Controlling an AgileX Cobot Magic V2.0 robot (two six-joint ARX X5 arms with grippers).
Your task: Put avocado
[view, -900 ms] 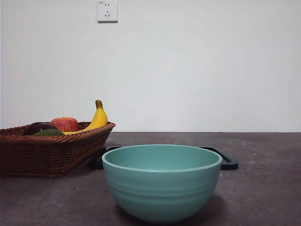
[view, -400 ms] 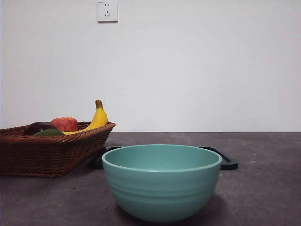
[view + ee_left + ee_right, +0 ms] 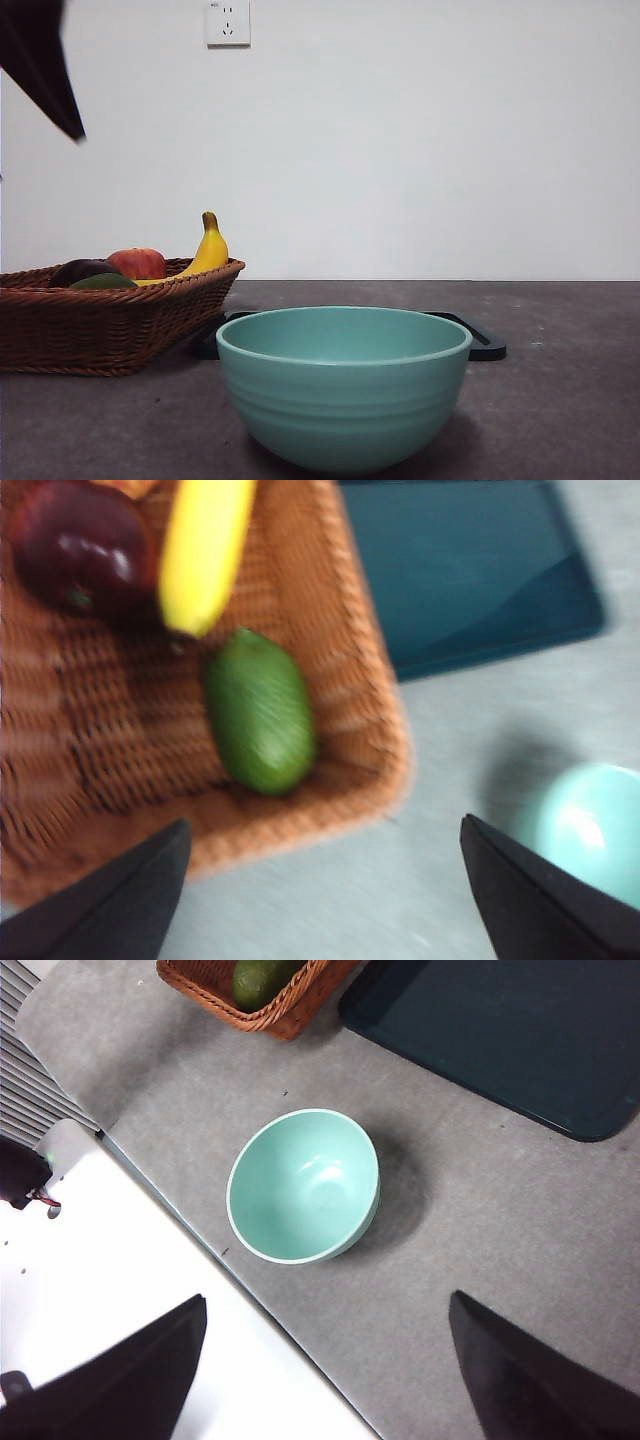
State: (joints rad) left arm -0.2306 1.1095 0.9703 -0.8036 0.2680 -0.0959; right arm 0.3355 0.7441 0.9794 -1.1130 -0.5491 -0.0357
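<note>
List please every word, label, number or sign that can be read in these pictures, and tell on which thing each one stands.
No text can be read in any view.
Wall socket: a tiny dark mark at its upper left corner, too small to read.
Avocado, banana, wicker basket, teal bowl, dark tray: no label or print visible.

No readable text anywhere; the marking on the wall socket (image 3: 228, 22) is too small to make out.
</note>
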